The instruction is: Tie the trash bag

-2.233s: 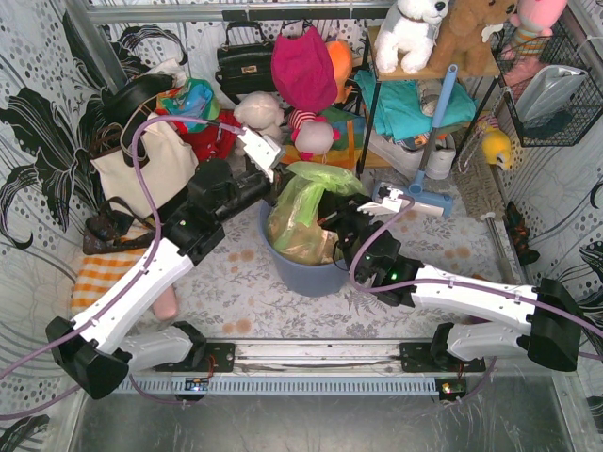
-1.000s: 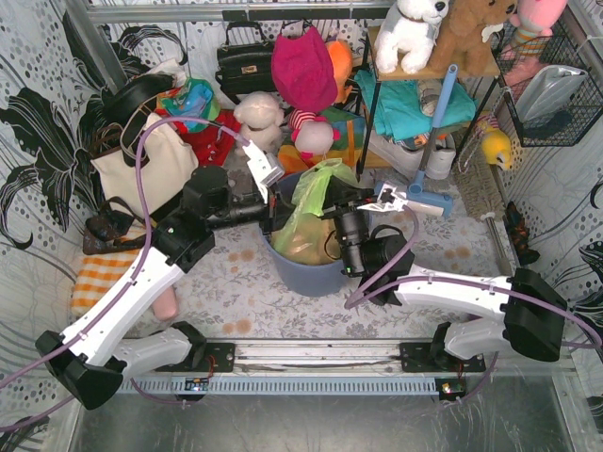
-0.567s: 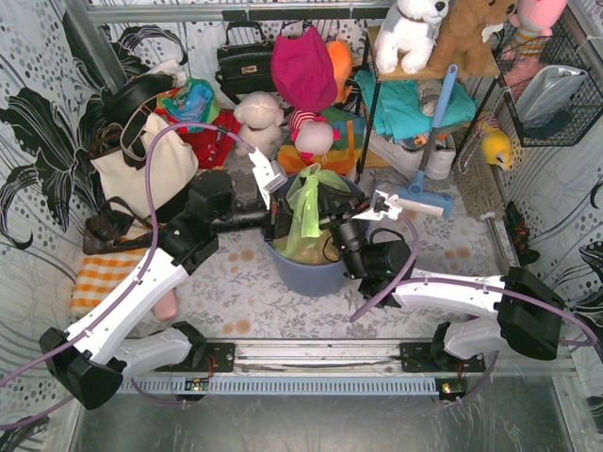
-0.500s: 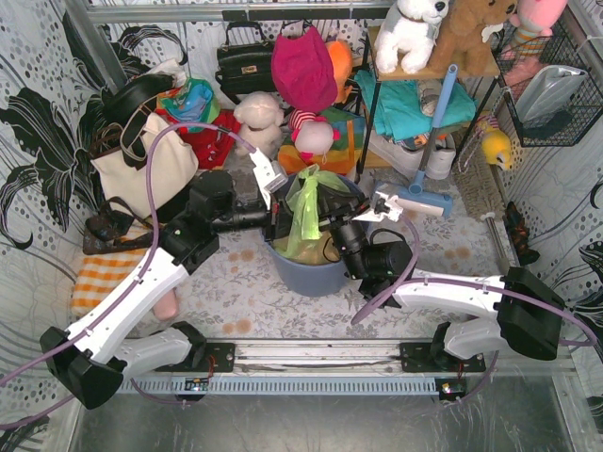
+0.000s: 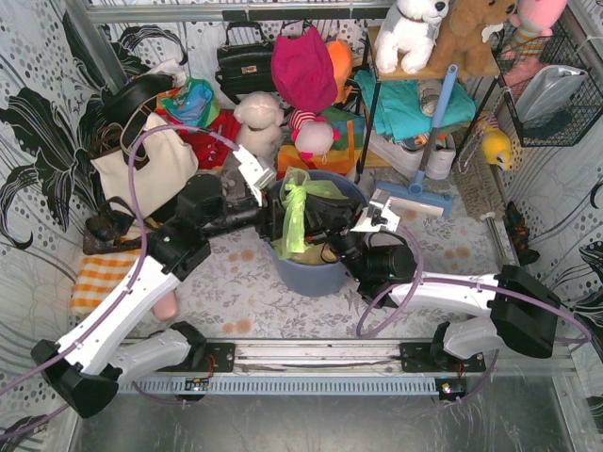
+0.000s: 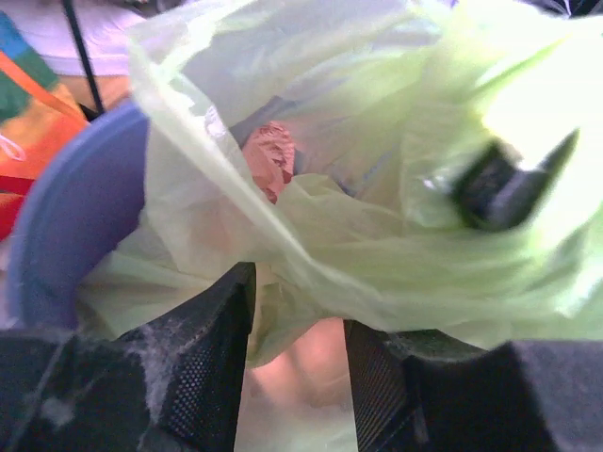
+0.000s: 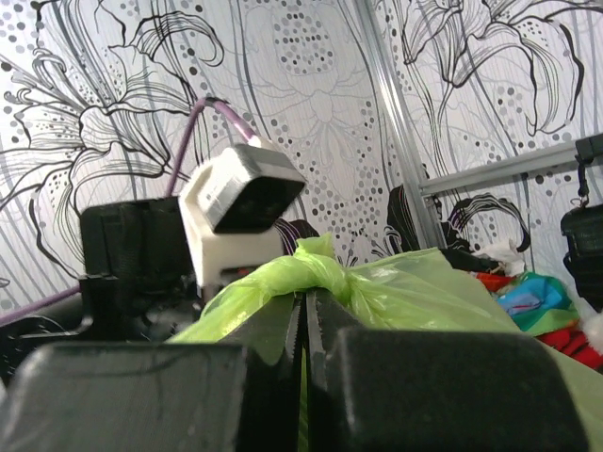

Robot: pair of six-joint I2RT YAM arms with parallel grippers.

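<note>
**Top view:** The bag [image 5: 295, 209] is standing in the bin [image 5: 316, 275] in the middle of the counter. Its mouth, billowing wide two seconds ago, is now hanging as a narrow green tail over the bin's near side. The left end effector [image 5: 271, 215] and right end effector [image 5: 325, 231] are crowding the rim from either side. The left arm is easing back slightly.

**Left wrist view:** The left end effector [image 6: 297, 377] is letting go. Its fingers [image 6: 212, 367], shut a second ago, are parting, and a clear gap is showing between them. Green film is draping across just beyond their tips, and crumpled paper [image 6: 270, 160] is showing through it. The bin's blue rim is curving past on the left. A dark shape is pressing behind the plastic on the right, probably the other arm's finger.

**Right wrist view:** The right end effector [image 7: 303, 348] is staying clamped, its fingers pressed together on a fold of the bag. A tight knot [image 7: 316, 268] is sitting just above them. The left wrist camera [image 7: 240, 193] is looming close behind the knot.

The release suggests the pull that cinched the knot is finishing, and the tie appears made. What is probably remaining is for the right arm to let go and for the knot to hold without either grip.
</note>
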